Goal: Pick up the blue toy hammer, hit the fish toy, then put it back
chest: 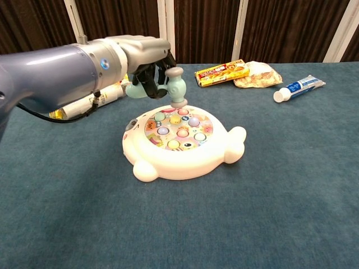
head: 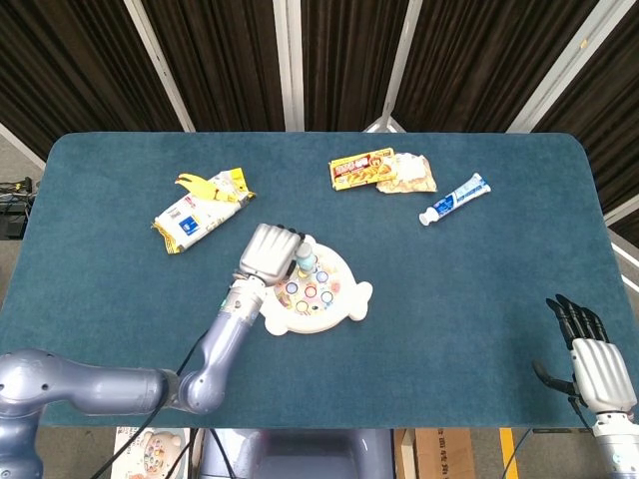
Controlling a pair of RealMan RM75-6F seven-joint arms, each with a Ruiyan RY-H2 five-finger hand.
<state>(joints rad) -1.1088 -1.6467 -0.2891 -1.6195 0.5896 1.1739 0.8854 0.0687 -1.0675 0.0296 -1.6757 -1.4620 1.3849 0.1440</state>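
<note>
Chest view shows our left hand [chest: 147,59] clamped on the blue toy hammer [chest: 170,85], clear above the glossy rounded fish toy [chest: 182,143]; right hand [head: 594,364] open-fingered at the felt table [head: 479,299] edge.

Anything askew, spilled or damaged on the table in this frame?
Nothing stands out. The left hand holds the blue toy hammer above the fish toy, which sits flat and whole. The snack packs and toothpaste tube lie closed, nothing spilled.
</note>
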